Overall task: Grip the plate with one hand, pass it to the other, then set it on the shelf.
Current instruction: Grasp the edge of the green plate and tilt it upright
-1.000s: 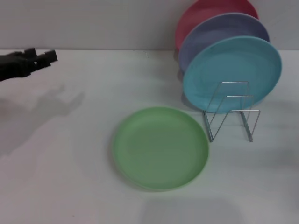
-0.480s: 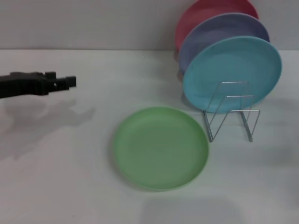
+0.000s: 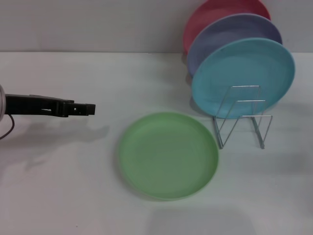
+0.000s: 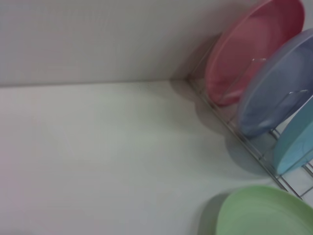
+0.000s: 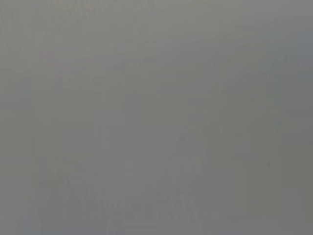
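Light green plate [image 3: 168, 155], turquoise-blue plate [image 3: 243, 77], lavender plate [image 3: 230, 34], pink plate [image 3: 215, 12], silver rack [image 3: 242, 122], black left gripper [image 3: 84, 109].

The white table [image 3: 73, 196] carries the green plate [image 3: 168, 154] beside the wire shelf [image 3: 242, 117].

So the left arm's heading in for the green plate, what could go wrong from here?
1. The plate lies flat on the table, so the left tool, coming in low from its left, may push it instead of catching the rim.
2. A shove would slide it into the rack close on its far side, which holds the blue plate.
3. The right tool isn't visible, so handover readiness is unknown.
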Robot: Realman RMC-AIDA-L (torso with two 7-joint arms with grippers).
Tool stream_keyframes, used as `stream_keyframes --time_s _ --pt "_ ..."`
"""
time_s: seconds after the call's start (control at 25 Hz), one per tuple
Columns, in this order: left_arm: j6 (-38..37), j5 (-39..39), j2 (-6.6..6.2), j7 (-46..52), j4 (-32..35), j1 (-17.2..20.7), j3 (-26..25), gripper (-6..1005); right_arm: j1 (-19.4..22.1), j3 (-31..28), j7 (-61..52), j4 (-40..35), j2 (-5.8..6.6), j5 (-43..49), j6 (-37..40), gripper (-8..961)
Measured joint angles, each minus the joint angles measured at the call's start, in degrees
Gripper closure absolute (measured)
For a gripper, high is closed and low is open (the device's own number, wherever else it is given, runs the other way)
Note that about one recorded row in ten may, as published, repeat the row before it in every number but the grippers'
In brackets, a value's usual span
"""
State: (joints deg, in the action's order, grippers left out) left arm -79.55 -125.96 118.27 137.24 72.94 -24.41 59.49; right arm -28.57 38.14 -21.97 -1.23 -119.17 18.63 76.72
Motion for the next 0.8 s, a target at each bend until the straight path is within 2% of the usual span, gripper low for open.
stream_keyframes --time_s 0.04,0.44,0.8 --pt "-0.58 -1.46 0.00 3.55 0.43 -0.55 1.08 293 -0.09 0.00 0.00 -0.03 0.00 0.00 0.00 345" --pt "-2.68 -6.05 0.17 13.55 0.96 -2.70 5.46 298 -0.17 0.00 0.00 -1.18 0.00 0.00 0.00 346" --pt "-2.30 -6.73 0.30 19.61 0.97 -3.95 9.22 302 0.01 -0.36 0.00 -2.67 0.10 0.00 -0.31 346"
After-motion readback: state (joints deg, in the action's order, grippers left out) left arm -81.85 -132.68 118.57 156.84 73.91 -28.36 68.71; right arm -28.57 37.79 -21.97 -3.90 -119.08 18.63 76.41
